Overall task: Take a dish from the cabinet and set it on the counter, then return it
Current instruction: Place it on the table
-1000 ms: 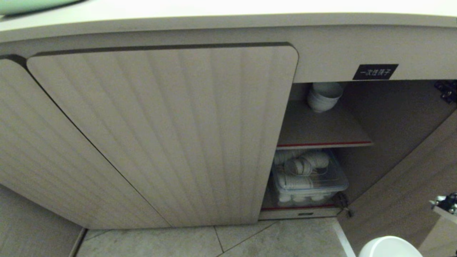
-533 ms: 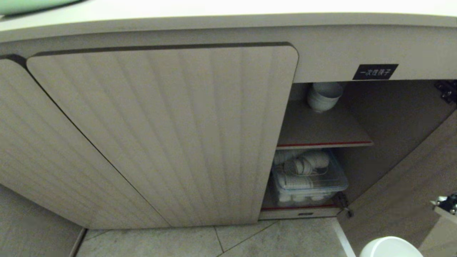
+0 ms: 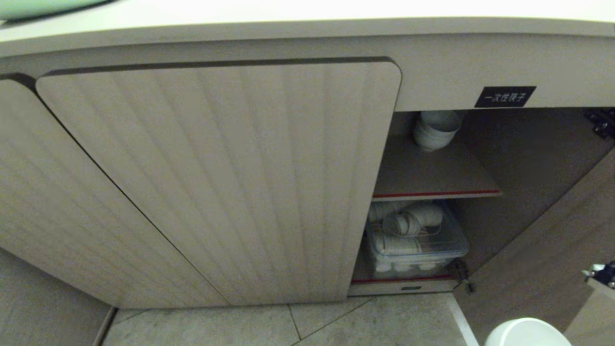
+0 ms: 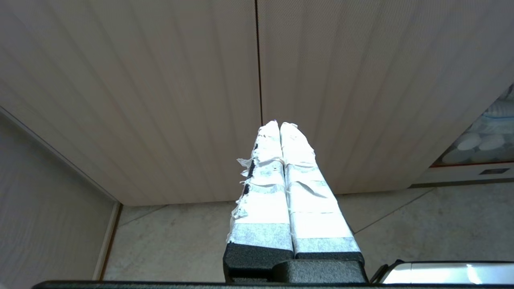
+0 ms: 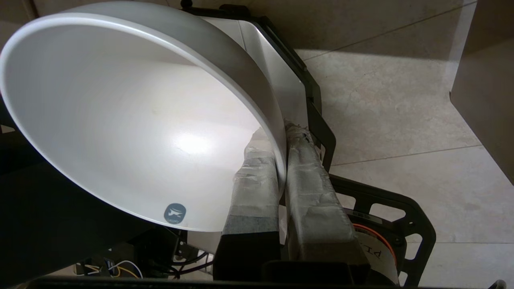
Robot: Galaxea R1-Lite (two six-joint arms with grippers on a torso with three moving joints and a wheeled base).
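1. Pale stone floor tiles (image 3: 336,322) run below a low beige cabinet (image 3: 432,158); its right door (image 3: 552,250) hangs open, the fluted left door (image 3: 216,182) is shut, and a black label (image 3: 504,96) sits above the opening. The tabletop (image 3: 307,29) shows only as a rim along the top of the head view.
2. The dish (image 5: 132,116), a plain white bowl, is out of the cabinet, low at the robot's right. The right gripper (image 5: 281,136) has its jaws clamped on the bowl's wall, one taped finger inside the rim and one outside.
3. Handling judgement: glazed, rigid, probably light but breakable. The smooth wall could slip in a rim pinch, and the bowl hangs to one side of the grip, so it may swing. The rim is the only practical hold; the foot is not seen.
4. The left gripper (image 4: 280,125) is parked facing the shut doors, jaws together and empty.
5. View differences: the head view shows only a white arc of the dish (image 3: 526,332) at its bottom edge, but gives the shelves: a stack of bowls (image 3: 435,129) on the red-edged upper shelf (image 3: 432,178) and a clear bin (image 3: 418,245) of crockery below. Only the right wrist view shows the grip itself and a small grey sticker (image 5: 175,213) inside the bowl.
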